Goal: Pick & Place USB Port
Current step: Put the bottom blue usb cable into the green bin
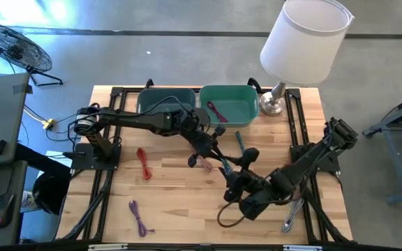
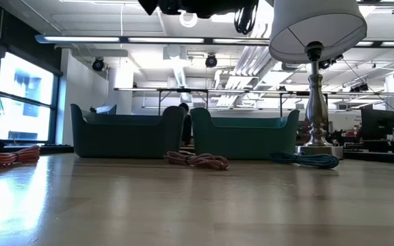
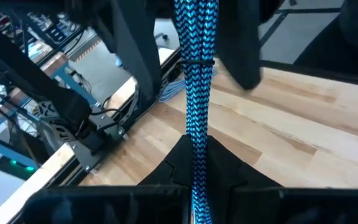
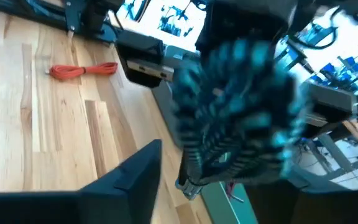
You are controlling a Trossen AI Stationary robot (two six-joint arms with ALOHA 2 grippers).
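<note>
A blue-and-black braided cable bundle hangs in the air between my two grippers, above the middle of the table. My left gripper reaches in from the left and is shut on it. In the left wrist view the cable runs straight out from the gripper, with a tie around it. My right gripper comes from the right. In its wrist view it is open, with the blurred bundle between its spread fingers; I cannot tell whether they touch it. My left gripper pinches the braided cable between its two fingers at one end of the bundle. The fingers lie along the cable. The cable is lifted clear of the table and stretches straight away from the fingertips.
Two teal bins stand at the far edge; the right one holds a red cable. A lamp stands at the far right. Red, purple, pink, blue and grey cables lie on the table.
</note>
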